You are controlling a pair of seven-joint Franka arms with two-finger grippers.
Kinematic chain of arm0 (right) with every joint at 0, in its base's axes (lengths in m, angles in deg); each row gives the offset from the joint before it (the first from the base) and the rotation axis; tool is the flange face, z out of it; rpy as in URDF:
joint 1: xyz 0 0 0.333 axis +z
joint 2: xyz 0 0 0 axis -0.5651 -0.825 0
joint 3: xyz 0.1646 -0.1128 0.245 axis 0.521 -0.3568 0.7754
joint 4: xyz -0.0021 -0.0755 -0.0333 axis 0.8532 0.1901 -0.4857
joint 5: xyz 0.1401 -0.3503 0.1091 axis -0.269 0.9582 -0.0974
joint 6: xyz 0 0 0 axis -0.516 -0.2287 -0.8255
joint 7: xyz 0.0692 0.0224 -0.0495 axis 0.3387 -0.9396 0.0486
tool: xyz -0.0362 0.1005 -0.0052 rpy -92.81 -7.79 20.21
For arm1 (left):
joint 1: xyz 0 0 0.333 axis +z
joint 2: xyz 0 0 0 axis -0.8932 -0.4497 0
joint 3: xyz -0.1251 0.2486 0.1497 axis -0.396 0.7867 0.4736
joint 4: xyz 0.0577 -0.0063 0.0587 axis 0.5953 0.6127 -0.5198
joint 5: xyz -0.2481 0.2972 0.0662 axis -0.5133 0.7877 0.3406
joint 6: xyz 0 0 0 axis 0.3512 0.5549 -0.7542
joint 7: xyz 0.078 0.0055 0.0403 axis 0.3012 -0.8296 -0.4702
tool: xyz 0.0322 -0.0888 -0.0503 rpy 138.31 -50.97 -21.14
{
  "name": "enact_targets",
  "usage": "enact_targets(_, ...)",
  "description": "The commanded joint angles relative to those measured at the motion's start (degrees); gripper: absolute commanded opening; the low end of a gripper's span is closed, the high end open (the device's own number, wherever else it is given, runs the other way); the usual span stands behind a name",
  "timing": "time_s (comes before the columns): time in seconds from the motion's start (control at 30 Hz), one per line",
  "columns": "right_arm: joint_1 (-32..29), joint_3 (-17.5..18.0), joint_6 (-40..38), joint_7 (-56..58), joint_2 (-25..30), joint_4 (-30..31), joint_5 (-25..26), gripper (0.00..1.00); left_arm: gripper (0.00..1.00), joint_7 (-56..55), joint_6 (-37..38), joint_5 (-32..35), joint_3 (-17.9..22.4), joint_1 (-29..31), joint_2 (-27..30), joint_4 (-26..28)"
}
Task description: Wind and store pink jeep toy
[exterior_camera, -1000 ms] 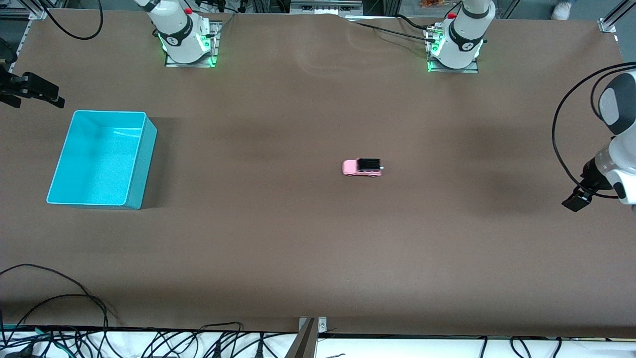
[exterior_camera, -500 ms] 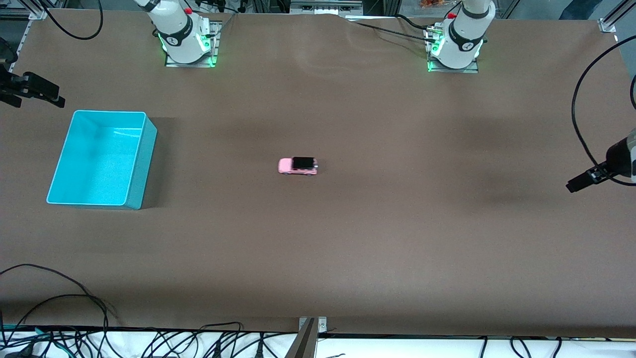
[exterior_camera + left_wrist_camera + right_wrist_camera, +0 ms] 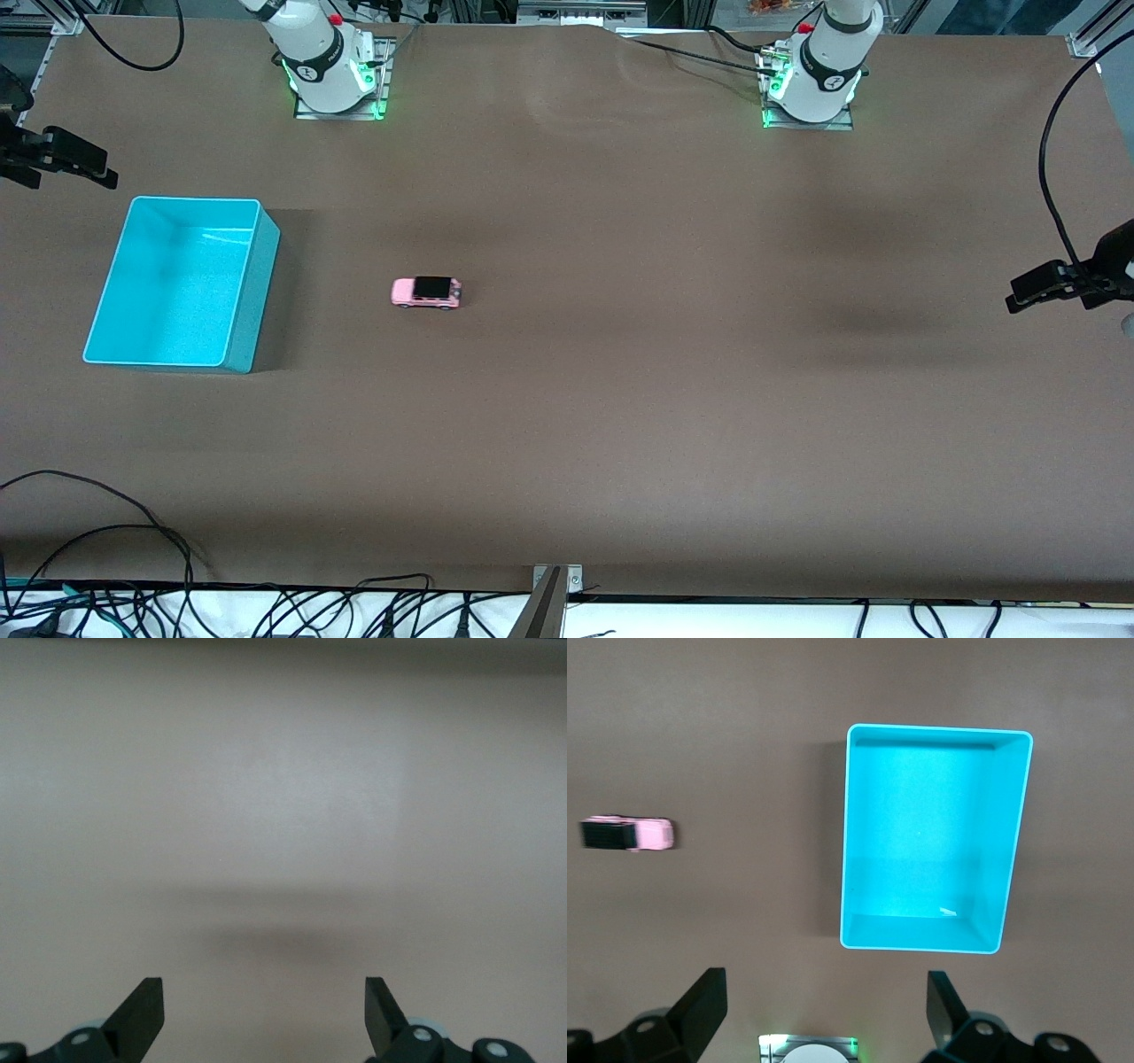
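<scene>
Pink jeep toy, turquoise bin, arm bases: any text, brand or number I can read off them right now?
None readable.
Pink jeep toy: no lettering visible.
Turquoise bin: plain, no label.
Arm bases: each carries a small round mark, too small to read.

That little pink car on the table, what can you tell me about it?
The pink jeep toy is a tiny boxy light-pink car with a black roof and small dark wheels, plastic by the look of it. It stands upright on its wheels on the brown table, side-on to the front camera, apart from the turquoise bin, which stands toward the right arm's end. Nothing touches it but the table.
</scene>
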Motion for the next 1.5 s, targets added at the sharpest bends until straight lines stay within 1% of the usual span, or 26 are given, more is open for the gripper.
enact_targets(0.0, -0.01, 0.05, -1.28, 0.61, -0.69, -1.74, 0.1, 1.0, 1.0, 2.55, 1.54, -2.49, 0.07, 0.1, 3.03, 1.13)
enact_targets(0.43, -0.36, -0.04, -1.02, 0.52, -0.69, -1.74, 0.02, 1.0, 1.0, 2.9, 1.99, -2.93, -0.02, 0.01, 7.6, 6.14)
enact_targets(0.53, -0.09, 0.05, -1.02, 0.26, -0.69, -1.74, 0.1, 1.0, 1.0, 2.9, 1.9, -2.93, -1.68, 0.27, 9.18, 7.81)
enact_targets(0.63, -0.27, -0.04, -1.11, 0.52, -0.69, -1.74, 0.02, 1.0, 1.0, 2.9, 1.9, -2.93, -2.04, 0.45, 10.77, 9.57)
enact_targets(0.83, 0.08, -0.13, -1.02, 0.52, -0.69, -1.65, 0.02, 1.0, 1.0, 2.64, 1.9, -2.93, -2.04, 0.36, 10.6, 9.58)
enact_targets(0.93, 1.66, -1.7, -0.84, 0.26, -0.69, -1.47, 0.19, 1.0, 1.0, 2.64, 1.9, -2.93, -2.04, 0.36, 10.51, 9.58)
enact_targets(1.07, 5.61, -5.74, -0.23, -0.09, -0.61, -1.21, 0.28, 1.0, 1.0, 2.64, 1.9, -2.93, -2.04, 0.36, 10.42, 9.58)
enact_targets(1.13, 6.58, -6.72, -0.05, -0.09, -0.52, -1.12, 0.37, 1.0, 1.0, 2.64, 1.9, -2.93, -2.04, 0.36, 10.42, 9.58)
enact_targets(1.47, 6.5, -6.72, -0.4, 0.44, -1.31, -1.74, 0.1, 1.0, 1.0, 2.64, 1.9, -2.93, -2.04, 0.36, 10.42, 9.58)
